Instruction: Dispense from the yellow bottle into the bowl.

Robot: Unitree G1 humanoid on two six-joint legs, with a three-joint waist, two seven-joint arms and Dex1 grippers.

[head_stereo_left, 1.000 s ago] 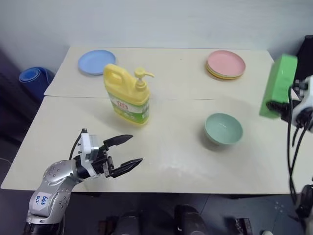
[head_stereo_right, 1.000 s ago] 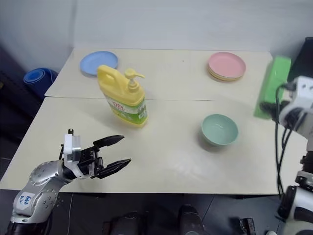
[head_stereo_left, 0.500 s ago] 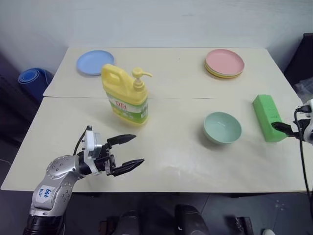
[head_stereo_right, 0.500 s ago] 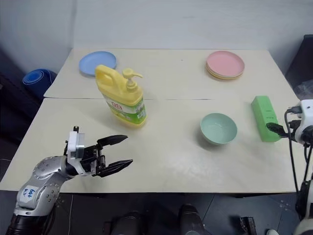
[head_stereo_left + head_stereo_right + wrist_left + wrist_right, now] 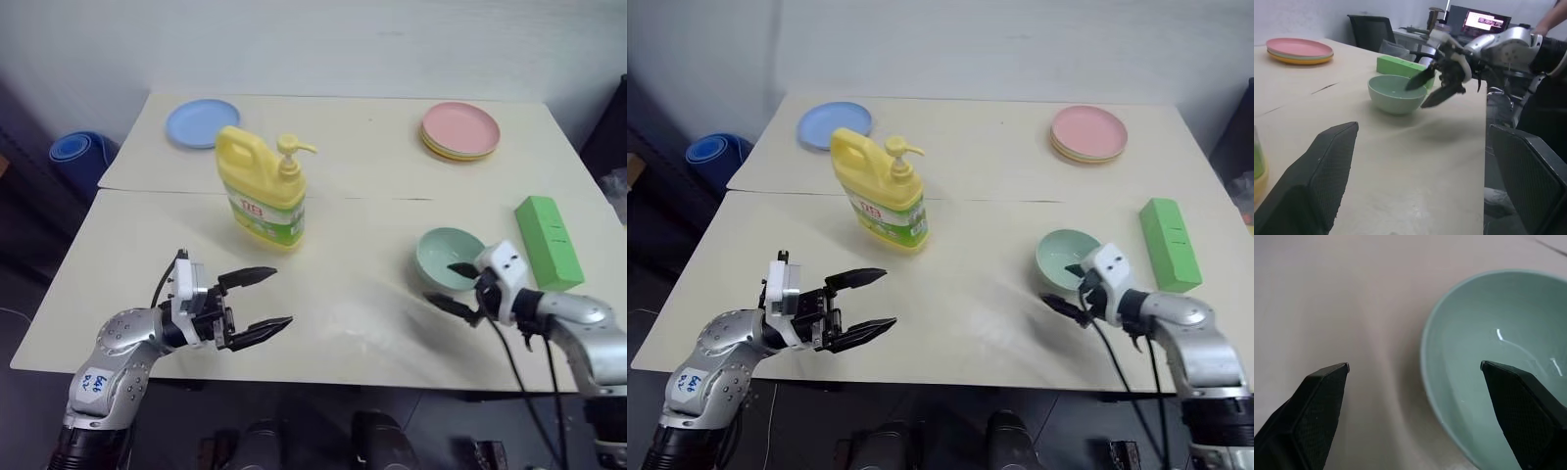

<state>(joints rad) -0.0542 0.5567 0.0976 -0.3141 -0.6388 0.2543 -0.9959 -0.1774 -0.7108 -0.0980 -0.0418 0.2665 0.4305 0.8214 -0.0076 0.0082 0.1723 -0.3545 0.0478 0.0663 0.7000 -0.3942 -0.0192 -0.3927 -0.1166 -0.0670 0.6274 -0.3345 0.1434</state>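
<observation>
The yellow bottle point(image 5: 263, 196), with its pump top and green label, stands upright on the left half of the table. The mint-green bowl point(image 5: 449, 257) sits on the right half and looks empty point(image 5: 1498, 357). My right gripper point(image 5: 441, 282) is open at the bowl's near-left side. In the right wrist view one finger is over the table and the other over the bowl's inside. My left gripper point(image 5: 282, 296) hovers open and empty near the front edge, short of the bottle. The left wrist view looks across at the bowl point(image 5: 1395, 93) and the right gripper point(image 5: 1422, 90).
A green block point(image 5: 549, 242) lies flat on the table just right of the bowl. A blue plate point(image 5: 203, 123) sits at the back left and a pink plate stack point(image 5: 460, 129) at the back right. A seam point(image 5: 372, 199) crosses the table behind the bottle.
The green block, held up at the right a second ago, was set down on the table. My right gripper let go of it and swung left and down to the bowl. The left arm stayed put.
</observation>
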